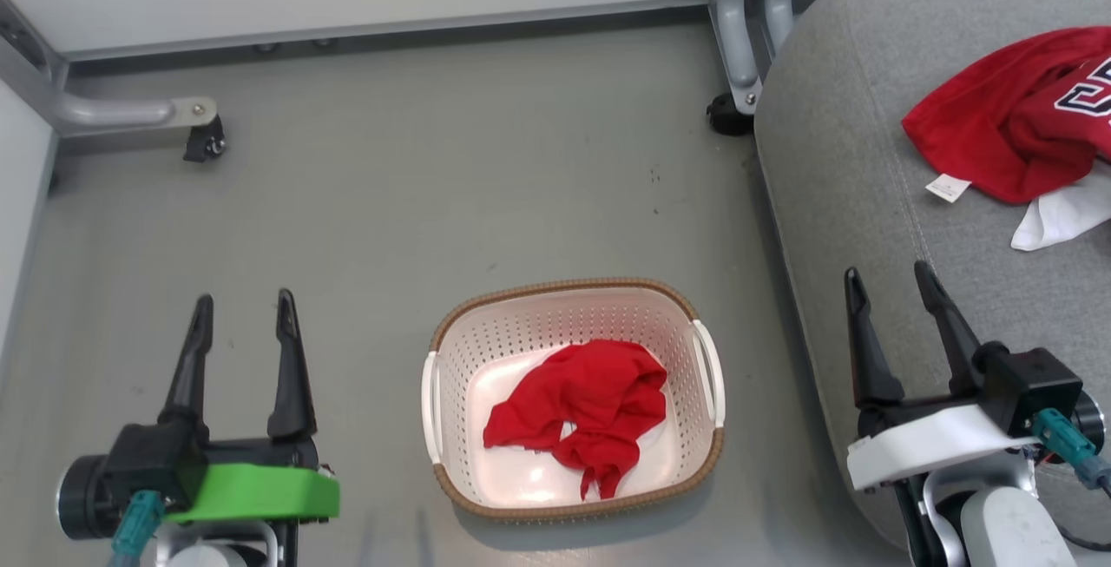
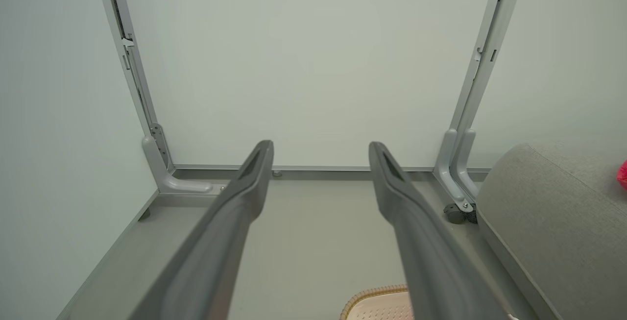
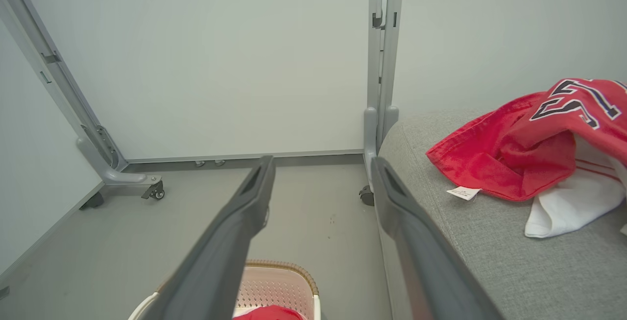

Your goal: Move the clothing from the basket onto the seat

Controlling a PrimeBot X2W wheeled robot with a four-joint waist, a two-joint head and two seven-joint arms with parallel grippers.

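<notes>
Roughly between left pincer (image 1: pixel 245 296) and right pincer (image 1: pixel 887 269) lies basketed clothing (image 1: pixel 577 415).

Head camera looks down; wrist cameras face the wall (image 2: pixel 313 65), sharing the seat (image 3: pixel 490 261)

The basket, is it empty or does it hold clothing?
Not empty. One crumpled red garment lies on the base of the basket; a second red garment, with lettering, lies on the grey seat.

The grey floor (image 1: pixel 417 202) carries the basket (image 1: pixel 555 287), which stands near the seat (image 1: pixel 842 202); castor feet (image 1: pixel 205 147) of partition frames (image 1: pixel 736 29) also rest on it; on the seat lies red and white clothing (image 1: pixel 998 128), crumpled.
</notes>
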